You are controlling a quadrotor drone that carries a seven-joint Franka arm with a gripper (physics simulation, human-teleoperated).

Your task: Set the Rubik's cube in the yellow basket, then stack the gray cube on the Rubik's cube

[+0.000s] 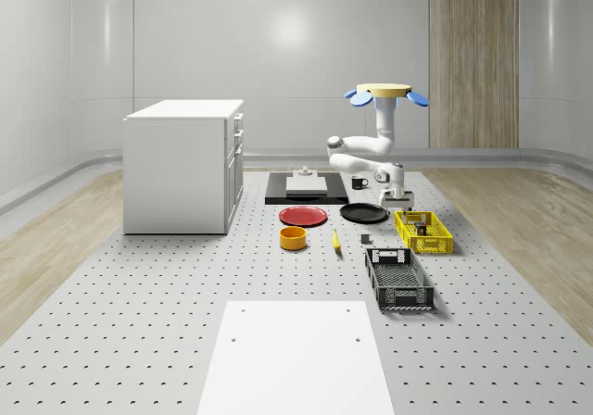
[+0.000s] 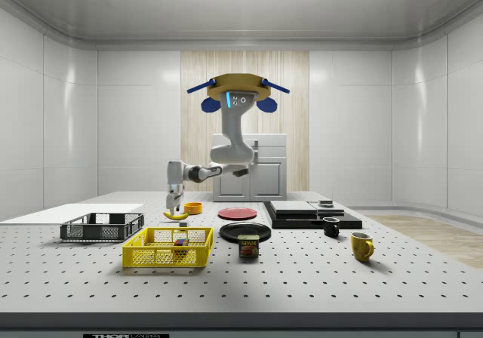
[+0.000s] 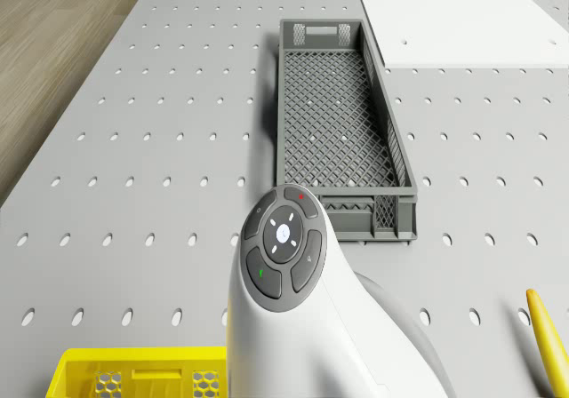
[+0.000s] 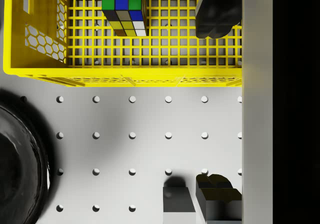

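Note:
The Rubik's cube (image 4: pixel 123 6) lies inside the yellow basket (image 1: pixel 435 244), near its far end; it is also visible in the side view (image 2: pixel 180 241). The small gray cube (image 1: pixel 365 239) sits on the table between the banana and the basket. My gripper (image 1: pixel 397 198) hangs open and empty above the basket's left long side, beside the black plate (image 1: pixel 363 213). Its two fingertips (image 4: pixel 215 16) stand wide apart over the basket's rim and the bare table. The drone (image 1: pixel 387 94) hovers above the table's back half, its arm bent down toward the basket.
A gray crate (image 1: pixel 398 281) lies in front of the basket. Left of it are a banana (image 1: pixel 335 240), an orange bowl (image 1: pixel 294 238) and a red plate (image 1: pixel 304 216). A black mug (image 1: pixel 359 182), a black slab (image 1: pixel 301 193) and a white cabinet (image 1: pixel 185 165) stand behind.

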